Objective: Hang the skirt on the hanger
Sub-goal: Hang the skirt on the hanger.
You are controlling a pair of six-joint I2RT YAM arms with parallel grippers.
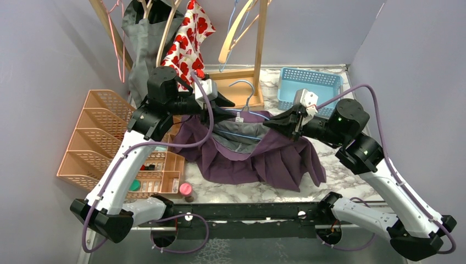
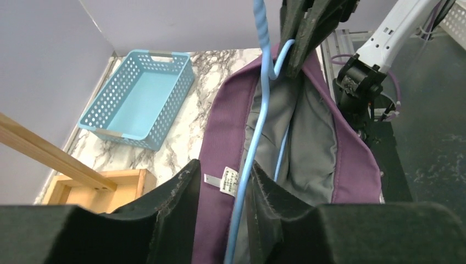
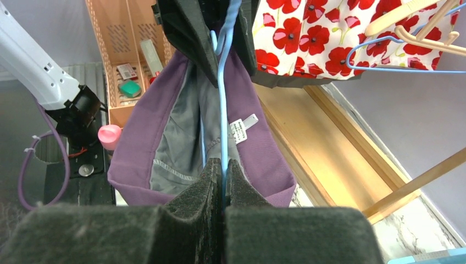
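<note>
Right end effector [image 3: 222,168]: clamped on the hanger [image 3: 220,82] wire. Left end effector [image 2: 224,181]: jaws parted, straddling hanger and skirt [image 2: 220,126] waistband.

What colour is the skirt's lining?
Grey lining, inside the purple skirt; clearest in the left wrist view.

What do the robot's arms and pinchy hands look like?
The left arm and right arm are white with chunky black joints and looping purple cables. The left gripper and right gripper are black, each with two fuzzy-padded fingers. Green lights dot the right arm.
</note>
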